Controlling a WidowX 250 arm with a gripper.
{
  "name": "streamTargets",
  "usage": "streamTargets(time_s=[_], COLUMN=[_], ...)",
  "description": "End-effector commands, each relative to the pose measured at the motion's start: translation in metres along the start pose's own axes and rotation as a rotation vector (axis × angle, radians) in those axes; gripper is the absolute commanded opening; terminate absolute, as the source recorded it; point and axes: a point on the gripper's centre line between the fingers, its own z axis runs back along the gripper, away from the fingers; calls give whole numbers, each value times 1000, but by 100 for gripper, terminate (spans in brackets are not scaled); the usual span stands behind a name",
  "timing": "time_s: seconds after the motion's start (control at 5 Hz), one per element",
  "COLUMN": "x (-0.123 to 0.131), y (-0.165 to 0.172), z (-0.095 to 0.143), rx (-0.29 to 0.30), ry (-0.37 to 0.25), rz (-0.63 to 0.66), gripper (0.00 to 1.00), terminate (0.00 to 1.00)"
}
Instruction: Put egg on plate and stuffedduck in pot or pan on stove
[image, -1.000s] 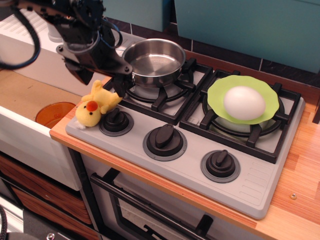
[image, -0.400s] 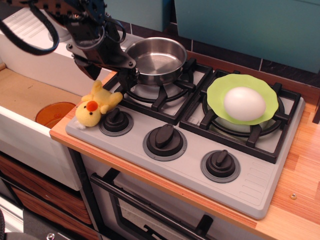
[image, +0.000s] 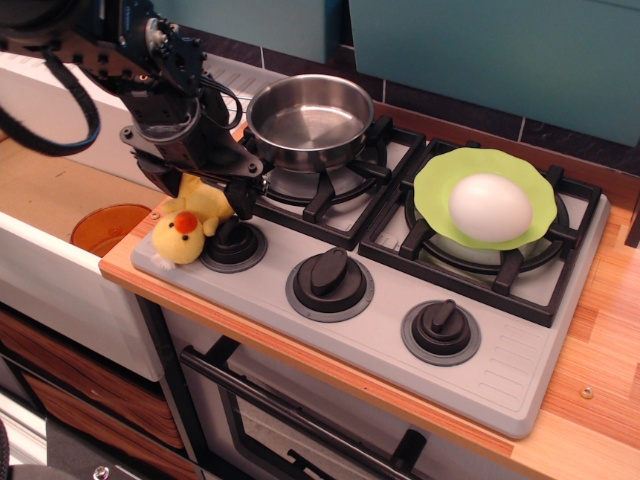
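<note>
The white egg (image: 490, 207) lies on the lime-green plate (image: 437, 182), which rests on the right burner of the grey stove (image: 500, 372). The steel pan (image: 310, 122) stands empty on the left burner. The yellow stuffedduck (image: 184, 233) lies at the stove's front left corner, against the left knob (image: 233, 243). My gripper (image: 203, 193) is low over the duck's body, jaws spread, one finger (image: 245, 197) on its right side and the other on its left. The duck's rear half is hidden under the gripper.
An orange round dish (image: 105, 228) sits in the sink basin to the left, below the counter edge. The middle (image: 329, 280) and right (image: 441, 330) knobs stick up along the stove front. Wooden counter (image: 600, 350) lies at the right, a teal wall behind.
My gripper has come forward and down from beside the pan onto the duck. The duck has shifted slightly, its head now lower at the stove corner. Egg, plate and pan have not moved.
</note>
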Motion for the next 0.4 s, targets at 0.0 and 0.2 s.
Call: streamTargets(time_s=[0.0,0.2], x=[-1,0], y=[-10,-13], z=[3,-1], rx=[0,-8], ry=[-46,-49], rz=[9,16], gripper=[0,0], terminate=[0,0])
